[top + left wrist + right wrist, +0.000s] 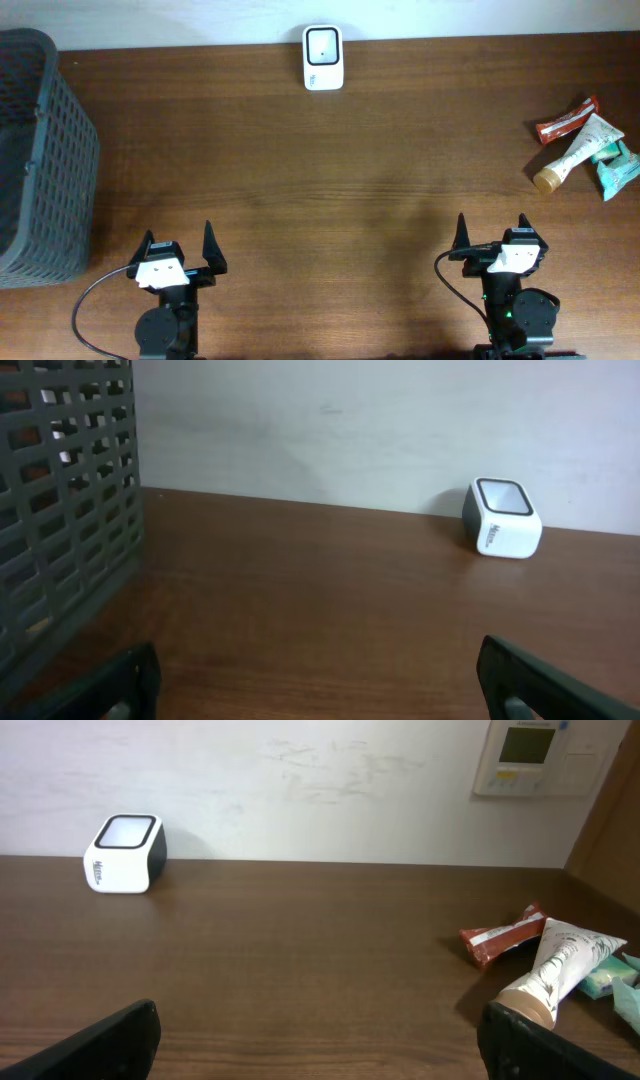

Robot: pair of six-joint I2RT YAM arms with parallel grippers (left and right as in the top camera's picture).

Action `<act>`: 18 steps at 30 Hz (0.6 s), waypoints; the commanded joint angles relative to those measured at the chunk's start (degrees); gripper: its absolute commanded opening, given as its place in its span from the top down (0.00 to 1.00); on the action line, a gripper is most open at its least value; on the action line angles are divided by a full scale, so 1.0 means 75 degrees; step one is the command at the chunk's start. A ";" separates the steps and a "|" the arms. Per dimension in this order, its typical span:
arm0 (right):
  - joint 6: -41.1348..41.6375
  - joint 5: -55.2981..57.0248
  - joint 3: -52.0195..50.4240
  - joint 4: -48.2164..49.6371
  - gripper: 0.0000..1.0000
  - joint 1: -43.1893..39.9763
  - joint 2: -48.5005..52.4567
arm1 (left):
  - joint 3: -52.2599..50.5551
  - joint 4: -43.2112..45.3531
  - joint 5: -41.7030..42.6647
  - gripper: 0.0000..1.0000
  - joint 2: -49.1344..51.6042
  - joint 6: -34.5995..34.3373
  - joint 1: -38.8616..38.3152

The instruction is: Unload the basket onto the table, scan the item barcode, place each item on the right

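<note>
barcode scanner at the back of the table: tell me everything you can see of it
The scanner is a small white box with rounded corners, plastic by the look. Its top face is a glossy window framed in black. One side carries small dark lettering, too small to read. It stands upright on the brown wooden table, at the far edge and roughly midway across, close to the pale wall; whether it touches the wall I cannot tell. Nothing else touches it.

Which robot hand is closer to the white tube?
Right. The right gripper sits nearby, the white tube ahead to its right; the left gripper is much farther left.
</note>
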 commanded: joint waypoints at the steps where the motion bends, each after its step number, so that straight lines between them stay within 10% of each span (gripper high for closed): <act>1: -0.0047 0.0015 -0.0055 -0.0047 0.01 0.0052 -0.0052 | -0.0017 -0.0073 0.0160 0.01 -0.0058 0.0245 0.0032; 18: -0.0047 0.0015 -0.0055 -0.0047 0.01 0.0052 -0.0052 | -0.0015 -0.0102 0.0201 0.01 -0.0055 0.0764 0.0035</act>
